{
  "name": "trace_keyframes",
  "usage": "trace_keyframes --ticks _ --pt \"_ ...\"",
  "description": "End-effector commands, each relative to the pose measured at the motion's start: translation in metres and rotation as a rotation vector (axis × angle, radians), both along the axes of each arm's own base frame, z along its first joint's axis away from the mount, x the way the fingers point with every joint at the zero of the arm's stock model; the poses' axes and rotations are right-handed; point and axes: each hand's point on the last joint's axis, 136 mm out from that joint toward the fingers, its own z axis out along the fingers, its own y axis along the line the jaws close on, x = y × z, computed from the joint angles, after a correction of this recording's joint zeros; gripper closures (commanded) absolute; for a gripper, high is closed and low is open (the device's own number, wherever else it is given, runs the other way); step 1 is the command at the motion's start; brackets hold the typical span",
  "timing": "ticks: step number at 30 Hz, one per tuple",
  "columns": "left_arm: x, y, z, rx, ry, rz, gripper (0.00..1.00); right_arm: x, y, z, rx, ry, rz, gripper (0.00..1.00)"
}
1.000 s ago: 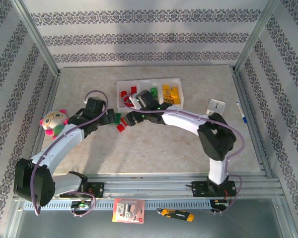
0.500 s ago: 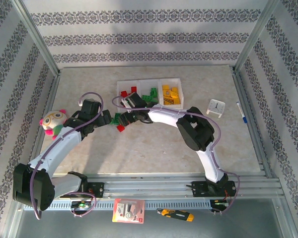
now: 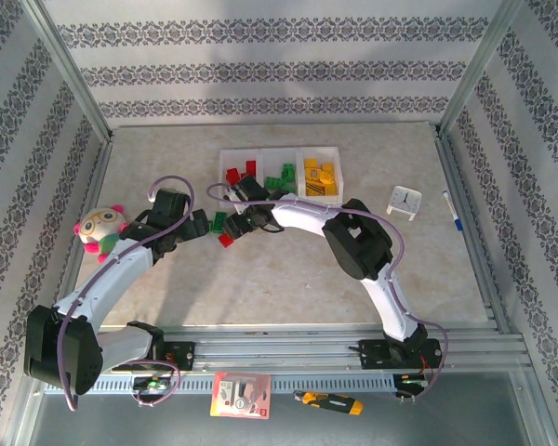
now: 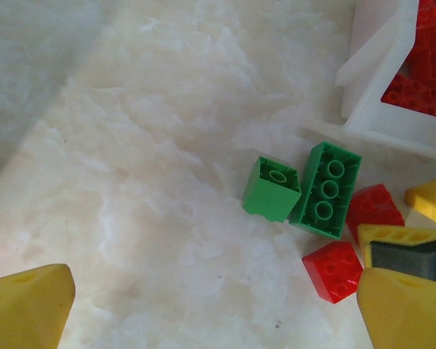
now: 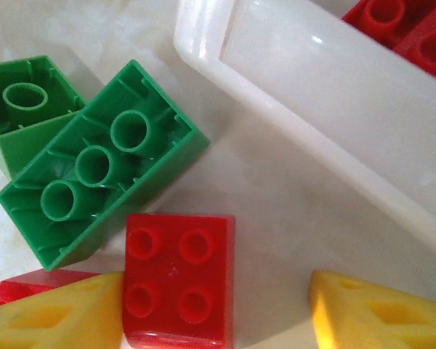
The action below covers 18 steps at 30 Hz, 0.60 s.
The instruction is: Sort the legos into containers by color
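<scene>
Right gripper (image 5: 216,314) spread wide; red lego (image 5: 178,285) sat between fingertips, just beside one; long green lego (image 5: 102,182) lay beyond, near container (image 5: 334,123). Left gripper (image 4: 216,309) wide, holding nothing.

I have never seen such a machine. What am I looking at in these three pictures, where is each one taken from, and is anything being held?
These are two robot arms, bolted at the near edge of a table. The wide picture comes from a fixed camera above and behind them. The other two come from a camera on each wrist; the yellow shapes at the bottom are that arm's own fingers. The left end effector is open and holds nothing. The right end effector is also open, with a red brick between its fingers, not clamped. Beside it lie a long green brick, a small green brick and another red brick. The white containers hold bricks sorted into red, green and yellow.
</scene>
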Motion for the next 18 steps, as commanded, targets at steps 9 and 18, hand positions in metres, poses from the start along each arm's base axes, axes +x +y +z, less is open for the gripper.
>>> trace_keyframes --ticks 9,18 --pt "0.005 0.001 -0.003 -0.012 -0.005 -0.003 0.01 -0.012 -0.005 0.031 0.013 -0.015 0.007 0.68" --pt "0.008 -0.003 -0.012 -0.012 0.045 0.0 0.01 -0.009 -0.039 0.087 0.087 -0.101 -0.105 0.78"
